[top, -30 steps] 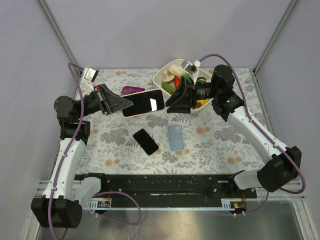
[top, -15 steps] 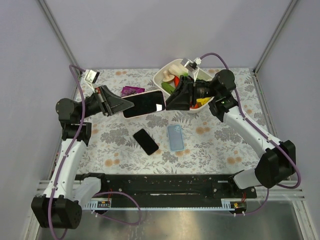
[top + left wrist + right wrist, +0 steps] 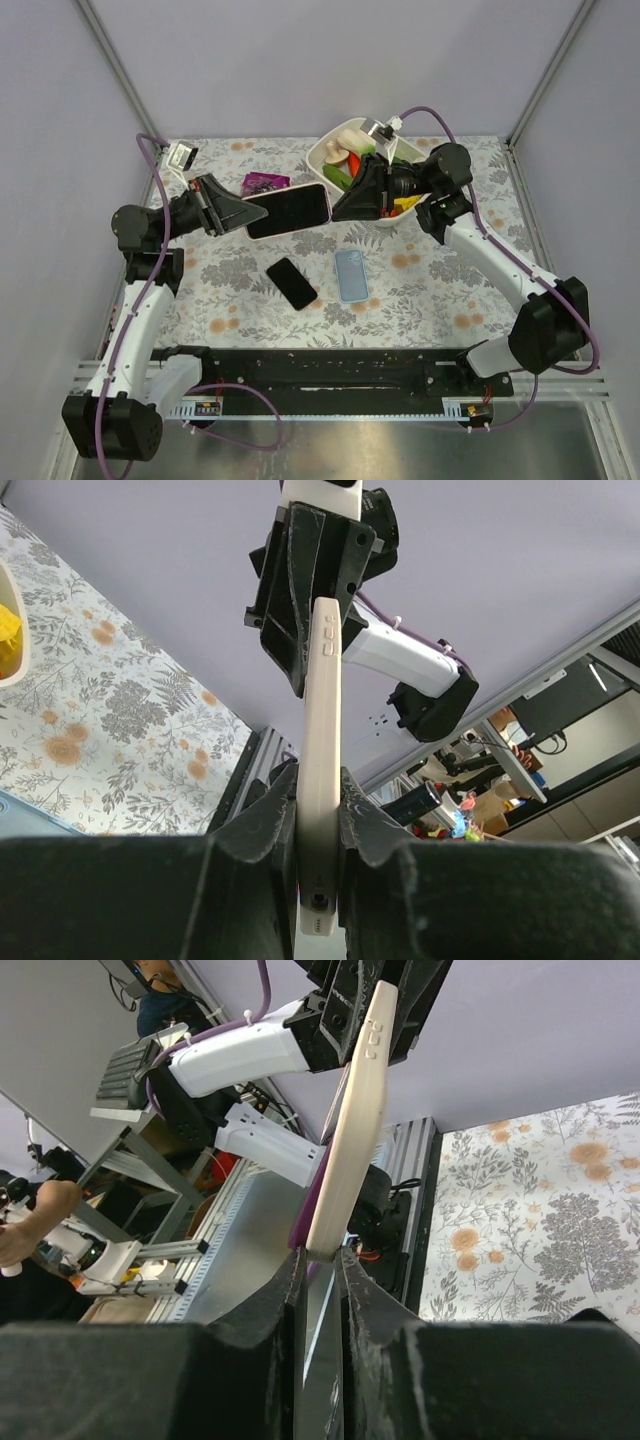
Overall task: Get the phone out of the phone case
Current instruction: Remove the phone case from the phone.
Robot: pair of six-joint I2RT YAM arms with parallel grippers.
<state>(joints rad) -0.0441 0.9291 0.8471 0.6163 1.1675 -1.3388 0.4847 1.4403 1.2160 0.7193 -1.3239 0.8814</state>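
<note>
The cased phone (image 3: 288, 210) is up in the air over the far middle of the table (image 3: 440, 290). The left gripper (image 3: 247, 210) is clamped on its left end and the right gripper (image 3: 334, 208) is pinched onto the right end. Just behind it, a white bowl (image 3: 320, 147) holds red, green and yellow toy bits (image 3: 340, 174). Nearer, a black phone (image 3: 291, 283) and a blue case (image 3: 350, 275) lie flat.

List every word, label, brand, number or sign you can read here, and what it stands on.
No text here can be read.
Cased phone, held in the air: dark screen, no lettering; cream edge shows only button bumps.
Black phone on the table: blank screen.
Blue case: no marking visible.
Purple packet: any print too small to read.
Background clutter in the wrist views: too blurred.
</note>
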